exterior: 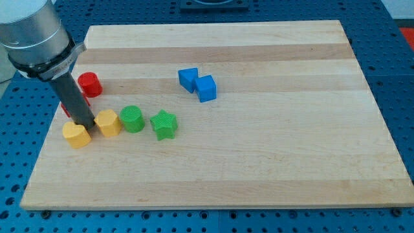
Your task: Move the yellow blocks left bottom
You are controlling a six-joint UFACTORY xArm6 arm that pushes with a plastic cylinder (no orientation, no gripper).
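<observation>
- Two yellow blocks (76, 135) (108, 123) look light, hard, easily slid across the counter (259, 162).
- My tip (86, 124) sits between them; push their upper-right sides.
- No claw here.

No text, label, brand, number or sign can be read anywhere on the worktop (259, 168) or the blocks.

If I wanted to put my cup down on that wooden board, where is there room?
The view's right half of the board, right of the blue blocks, is bare, and so is the strip along the bottom edge. The left is crowded: my tip, yellow blocks, green blocks, red block.
</observation>
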